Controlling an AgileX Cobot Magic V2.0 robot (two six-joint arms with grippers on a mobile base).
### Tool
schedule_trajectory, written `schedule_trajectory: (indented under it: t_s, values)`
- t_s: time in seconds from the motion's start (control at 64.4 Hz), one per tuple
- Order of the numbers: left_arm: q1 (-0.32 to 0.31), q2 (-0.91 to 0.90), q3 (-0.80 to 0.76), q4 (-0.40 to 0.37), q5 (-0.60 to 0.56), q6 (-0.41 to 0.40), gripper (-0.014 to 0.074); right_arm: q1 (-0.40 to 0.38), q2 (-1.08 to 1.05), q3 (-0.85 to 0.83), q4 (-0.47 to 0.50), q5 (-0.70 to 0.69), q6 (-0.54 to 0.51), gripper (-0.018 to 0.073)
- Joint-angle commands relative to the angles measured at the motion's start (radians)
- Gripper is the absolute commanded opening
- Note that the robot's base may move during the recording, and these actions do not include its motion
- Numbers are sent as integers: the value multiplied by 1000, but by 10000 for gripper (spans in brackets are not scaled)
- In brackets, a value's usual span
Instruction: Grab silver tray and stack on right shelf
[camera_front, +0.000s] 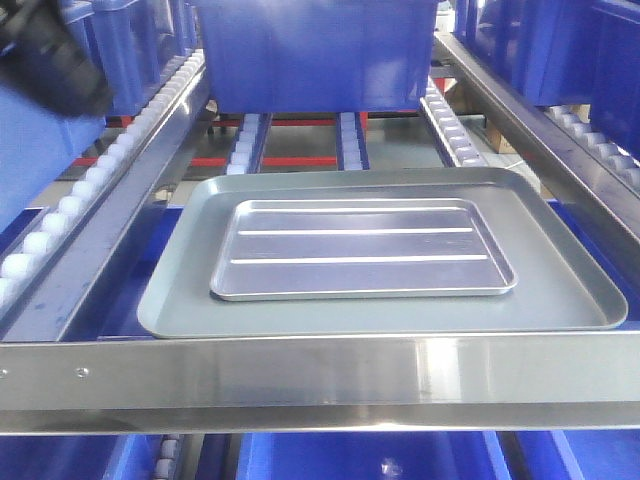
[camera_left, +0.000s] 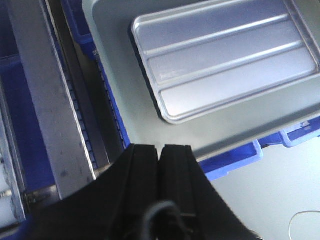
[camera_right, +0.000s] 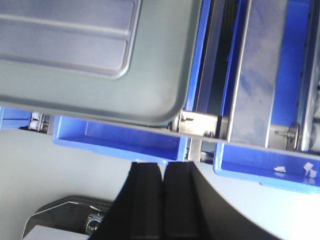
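The silver tray (camera_front: 360, 250) lies flat inside a larger matte grey tray (camera_front: 175, 295) on the rack, just behind the polished front bar (camera_front: 320, 380). The right shelf (camera_front: 565, 150) shows as a sloping steel rail with white roller wheels right of the trays. In the left wrist view my left gripper (camera_left: 161, 147) is shut and empty, off the grey tray's (camera_left: 120, 100) near left corner, apart from the silver tray (camera_left: 225, 60). My right gripper (camera_right: 163, 165) is shut and empty too, in front of the grey tray's (camera_right: 150, 90) near right corner. The silver tray's corner (camera_right: 65, 35) shows there.
A big blue bin (camera_front: 315, 50) stands on the roller lanes behind the trays. More blue bins sit on the level below (camera_right: 115, 142) and at the right (camera_front: 610, 50). A blurred black arm part (camera_front: 50, 55) hangs at the top left over a roller lane (camera_front: 90, 180).
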Motion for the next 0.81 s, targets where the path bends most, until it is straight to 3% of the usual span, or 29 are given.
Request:
schedule_trajectory:
  t_s: [0.0,0.171,0.512,0.791]
  values:
    - [-6,-116,94,12,-155,-11,-101,-3,-120,68,-18,-113,-11,55]
    - [-6,-332,212,14,-183,-5,-101,-3,-373,128,-18,-105,-12,55]
    - [-6,-780,216,24,-133,2,-101,-3,-840,128,-19,-105,-38,55]
    - [-6,-875,216,63,-35,4,-101,-3,-922,128,-61,-106,-87,55]
